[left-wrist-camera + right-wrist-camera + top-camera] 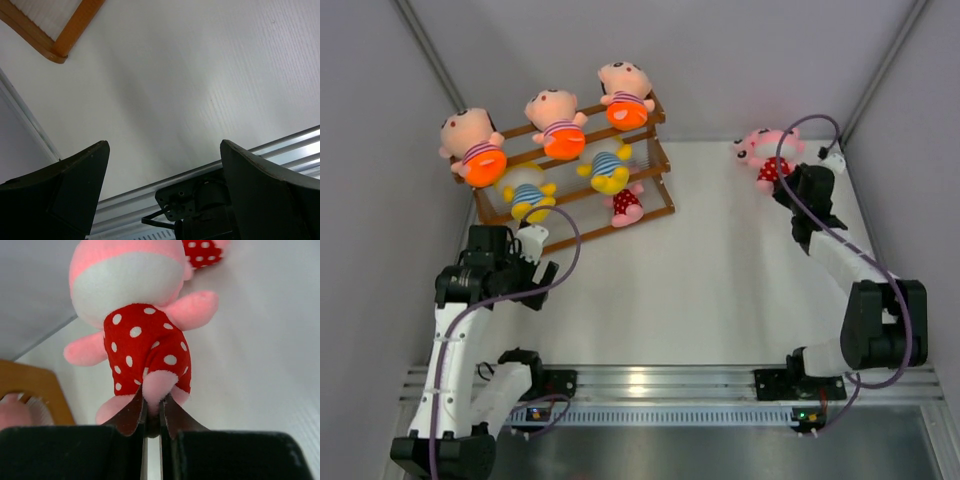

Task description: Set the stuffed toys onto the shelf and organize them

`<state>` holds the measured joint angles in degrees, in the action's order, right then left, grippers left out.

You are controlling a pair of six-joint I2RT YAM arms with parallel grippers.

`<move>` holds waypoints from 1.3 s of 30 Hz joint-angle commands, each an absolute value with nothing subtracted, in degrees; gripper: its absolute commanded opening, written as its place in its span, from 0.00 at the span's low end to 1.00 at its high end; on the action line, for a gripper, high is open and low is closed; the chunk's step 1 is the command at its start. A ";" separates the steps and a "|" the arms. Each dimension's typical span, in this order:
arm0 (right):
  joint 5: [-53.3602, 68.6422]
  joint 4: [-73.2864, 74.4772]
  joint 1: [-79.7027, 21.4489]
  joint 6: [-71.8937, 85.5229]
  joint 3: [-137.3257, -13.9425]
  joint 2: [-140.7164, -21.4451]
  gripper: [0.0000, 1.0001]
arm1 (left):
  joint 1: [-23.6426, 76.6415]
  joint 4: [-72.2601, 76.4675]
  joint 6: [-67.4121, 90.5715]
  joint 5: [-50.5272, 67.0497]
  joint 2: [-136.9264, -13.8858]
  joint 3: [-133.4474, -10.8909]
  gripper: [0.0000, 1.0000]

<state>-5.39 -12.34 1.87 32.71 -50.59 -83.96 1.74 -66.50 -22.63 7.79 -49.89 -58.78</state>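
Right gripper [152, 406] is clenched on a foot of the pink doll [145, 347], soft and light, so its body seems a safer hold; left gripper [163, 146] is released, empty.

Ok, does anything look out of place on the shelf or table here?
Mildly. The pink doll on the shelf's lowest tier looks askew, its head hidden beneath a yellow doll. The right gripper pinches a second pink doll only by one foot.
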 commanded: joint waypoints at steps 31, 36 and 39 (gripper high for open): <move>-26.45 -13.27 -69.87 39.04 -58.14 -88.83 0.00 | -1.85 -61.70 -21.44 2.73 -36.92 -52.82 0.98; -23.47 -14.94 -66.19 38.49 -70.21 -103.78 0.00 | -1.85 -62.14 -22.41 -1.65 -35.51 -53.43 0.98; -23.20 -15.38 -62.15 41.21 -76.01 -110.38 0.00 | -1.67 -62.49 -23.47 -2.81 -35.42 -54.23 0.98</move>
